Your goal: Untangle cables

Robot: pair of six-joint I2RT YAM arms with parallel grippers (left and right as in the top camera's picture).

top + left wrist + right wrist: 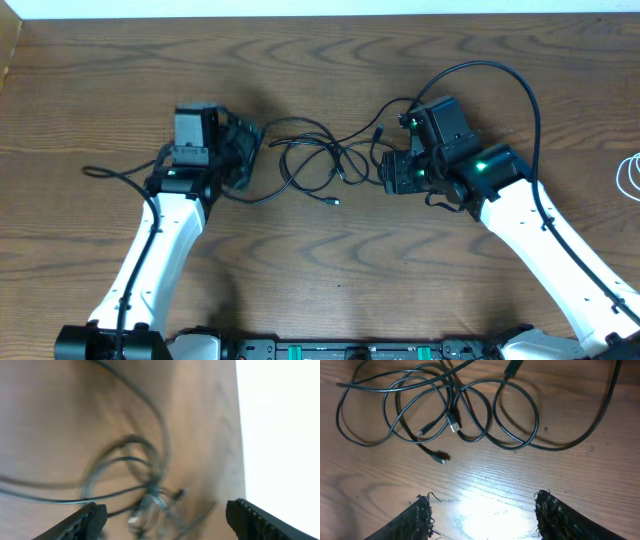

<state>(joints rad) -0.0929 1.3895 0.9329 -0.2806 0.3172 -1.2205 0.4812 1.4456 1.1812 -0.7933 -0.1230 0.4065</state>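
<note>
Black-fingered right gripper (484, 500): spread, empty. Left gripper (166, 509): spread, empty. Cables (315, 160): black looped tangle flat on table (320, 270), between both grippers, long axis left-right. Loose plug (335, 202) at near edge, nearer right gripper. White cable (630, 175) far right, apart.

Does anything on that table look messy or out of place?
Yes. The black cables lie in the middle of the table in overlapping loops, crossing one another with their plugs loose among them: a tangle. A white cable lies apart at the right edge, partly out of the overhead view. Nothing looks damaged or spilled.
</note>
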